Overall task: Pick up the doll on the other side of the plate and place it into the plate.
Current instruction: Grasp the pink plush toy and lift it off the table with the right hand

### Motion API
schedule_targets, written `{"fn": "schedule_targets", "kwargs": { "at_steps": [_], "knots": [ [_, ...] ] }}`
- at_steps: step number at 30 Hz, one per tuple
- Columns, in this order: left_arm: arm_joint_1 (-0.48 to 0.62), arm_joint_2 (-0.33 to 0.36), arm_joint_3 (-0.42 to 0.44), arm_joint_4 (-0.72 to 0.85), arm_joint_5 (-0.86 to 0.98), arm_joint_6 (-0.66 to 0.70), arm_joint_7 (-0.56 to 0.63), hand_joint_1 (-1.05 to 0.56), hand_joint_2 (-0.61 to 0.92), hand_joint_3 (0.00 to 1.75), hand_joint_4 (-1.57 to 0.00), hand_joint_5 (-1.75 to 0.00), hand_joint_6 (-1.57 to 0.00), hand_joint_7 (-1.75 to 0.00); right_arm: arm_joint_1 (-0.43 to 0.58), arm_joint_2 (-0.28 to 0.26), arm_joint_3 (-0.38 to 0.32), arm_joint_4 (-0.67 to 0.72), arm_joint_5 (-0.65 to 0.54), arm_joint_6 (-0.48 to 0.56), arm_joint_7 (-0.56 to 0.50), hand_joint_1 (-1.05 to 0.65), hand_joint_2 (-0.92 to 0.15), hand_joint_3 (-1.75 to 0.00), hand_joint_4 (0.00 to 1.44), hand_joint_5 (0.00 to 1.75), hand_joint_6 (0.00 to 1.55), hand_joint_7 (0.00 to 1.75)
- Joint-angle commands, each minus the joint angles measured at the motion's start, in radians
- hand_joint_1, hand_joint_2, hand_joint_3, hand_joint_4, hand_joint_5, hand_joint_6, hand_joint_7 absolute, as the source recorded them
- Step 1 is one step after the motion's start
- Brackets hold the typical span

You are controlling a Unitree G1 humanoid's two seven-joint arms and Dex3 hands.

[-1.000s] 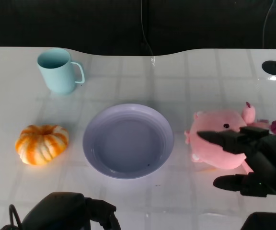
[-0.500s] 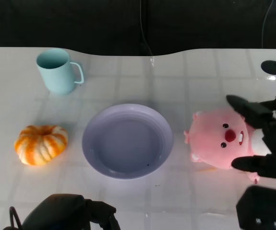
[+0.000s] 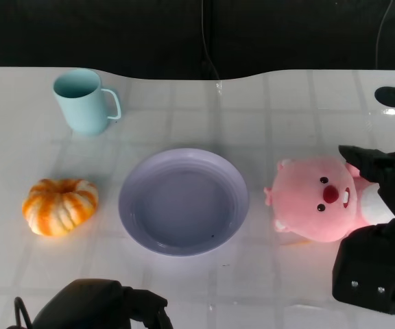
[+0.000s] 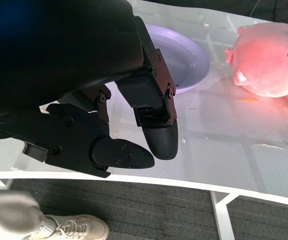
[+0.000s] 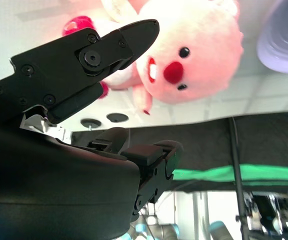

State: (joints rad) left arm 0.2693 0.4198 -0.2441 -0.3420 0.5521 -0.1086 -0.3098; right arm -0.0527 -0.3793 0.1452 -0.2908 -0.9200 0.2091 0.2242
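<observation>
Head view: pink doll (image 3: 319,203) at middle right of the frame, lying on the table (image 3: 266,110) just to the right of the lilac plate (image 3: 183,201), face up toward the camera, long axis running left to right. Right hand (image 3: 382,226) at the right edge and lower right corner, fingers (image 3: 358,159) reaching in over the doll's far end, spread apart and grasping nothing yet; clearly the nearer hand. Left hand (image 3: 101,308) at the bottom left, well apart from the doll, with the plate between. Left wrist view: left hand (image 4: 109,120) filling the left and centre, fingers curled inward with nothing in them; doll (image 4: 271,62) far off at upper right, plate (image 4: 184,55) nearer. Right wrist view: doll (image 5: 184,50) at upper centre, just beyond the tip of 1 extended finger; right hand (image 5: 84,115) released, not closed around the doll.
</observation>
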Motion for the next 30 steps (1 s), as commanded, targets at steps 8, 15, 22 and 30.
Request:
{"fn": "schedule_targets", "kwargs": {
  "at_steps": [8,15,22,30],
  "knots": [
    [0.014,0.011,-0.002,-0.032,0.010,0.025,-0.010,-0.31,0.92,0.25,-0.79,-0.93,-0.88,-0.64,-0.092,-0.016,0.056,0.160,-0.015,0.076,0.055,-0.65,-0.79,-0.01,0.36,0.18,0.34,0.00],
    [0.022,0.011,-0.003,-0.038,0.012,0.019,0.006,-0.30,0.92,0.22,-0.81,-1.00,-0.89,-0.66,-0.168,-0.009,0.088,0.319,-0.003,0.097,0.038,-0.61,-0.84,-0.01,0.37,0.10,0.32,0.00],
    [0.036,0.013,0.006,-0.078,0.002,0.036,-0.013,-0.29,0.92,0.22,-0.82,-1.03,-0.89,-0.66,-0.268,-0.001,0.131,0.511,0.025,0.081,-0.015,-0.65,-0.89,-0.02,0.43,0.08,0.32,0.01],
    [0.043,0.018,0.002,-0.121,0.006,0.057,-0.036,-0.29,0.92,0.25,-0.80,-1.10,-0.89,-0.64,-0.402,0.011,0.200,0.762,0.063,-0.014,-0.114,-0.67,-0.92,-0.03,0.59,0.12,0.46,0.05]
  ]
}}
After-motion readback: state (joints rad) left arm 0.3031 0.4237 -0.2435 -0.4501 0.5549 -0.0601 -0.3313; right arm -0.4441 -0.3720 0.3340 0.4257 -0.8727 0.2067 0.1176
